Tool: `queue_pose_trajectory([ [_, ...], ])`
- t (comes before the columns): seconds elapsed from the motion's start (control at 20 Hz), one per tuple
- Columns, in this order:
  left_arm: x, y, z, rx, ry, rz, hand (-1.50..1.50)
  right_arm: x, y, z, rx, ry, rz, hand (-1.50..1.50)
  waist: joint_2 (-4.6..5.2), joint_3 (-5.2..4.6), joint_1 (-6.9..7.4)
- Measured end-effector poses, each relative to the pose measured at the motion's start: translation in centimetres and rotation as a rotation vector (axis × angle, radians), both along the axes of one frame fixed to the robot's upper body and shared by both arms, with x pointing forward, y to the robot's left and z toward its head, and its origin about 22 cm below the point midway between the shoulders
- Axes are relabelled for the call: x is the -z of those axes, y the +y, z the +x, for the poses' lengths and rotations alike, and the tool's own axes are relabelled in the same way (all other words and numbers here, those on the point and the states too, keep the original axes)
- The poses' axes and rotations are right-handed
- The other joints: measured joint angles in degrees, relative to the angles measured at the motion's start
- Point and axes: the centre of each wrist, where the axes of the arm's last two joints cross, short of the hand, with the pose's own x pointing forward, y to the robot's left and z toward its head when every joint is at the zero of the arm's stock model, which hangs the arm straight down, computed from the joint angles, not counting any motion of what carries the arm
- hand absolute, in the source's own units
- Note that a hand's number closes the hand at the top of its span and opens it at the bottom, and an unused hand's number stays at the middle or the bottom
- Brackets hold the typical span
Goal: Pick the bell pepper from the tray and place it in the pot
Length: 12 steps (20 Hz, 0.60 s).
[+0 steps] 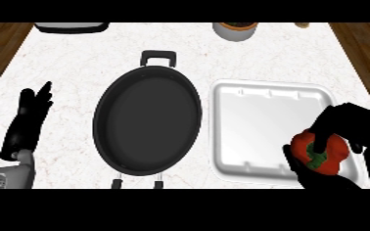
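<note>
A red bell pepper (323,152) with a green stem lies at the right front corner of the white tray (256,122). My right hand (345,123) is curled round it, thumb on the left and fingers over the top and right. The black pot (147,117), a wide oval pan with handles at the far and near ends, stands left of the tray with nothing in it. At the left edge my left hand (25,122) rests open on the counter, fingers pointing away.
A dark-rimmed white container (71,27) sits at the back left and a pale pot with dark contents (236,29) at the back centre. The white marble counter (80,63) ends in brown wood at both sides.
</note>
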Motion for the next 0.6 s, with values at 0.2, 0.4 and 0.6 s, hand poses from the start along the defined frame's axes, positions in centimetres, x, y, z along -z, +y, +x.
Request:
queue_pose_trajectory([
  [0.2, -0.2, -0.7, 0.3, 0.007, 0.004, -0.001, 0.00, -3.0, 2.7, 0.6, -0.039, -0.003, -0.006, 1.50, 0.00, -0.06, 0.40],
  [0.4, -0.2, -1.3, 0.6, 0.009, 0.006, 0.004, 0.00, -5.8, 6.0, 0.7, -0.077, 0.020, -0.008, 1.50, -0.02, -0.08, 0.62],
  [0.6, 0.1, -0.8, 0.2, 0.009, 0.013, 0.002, 0.00, -8.2, 9.9, 1.1, -0.109, 0.067, 0.009, 1.50, -0.05, -0.10, 0.87],
])
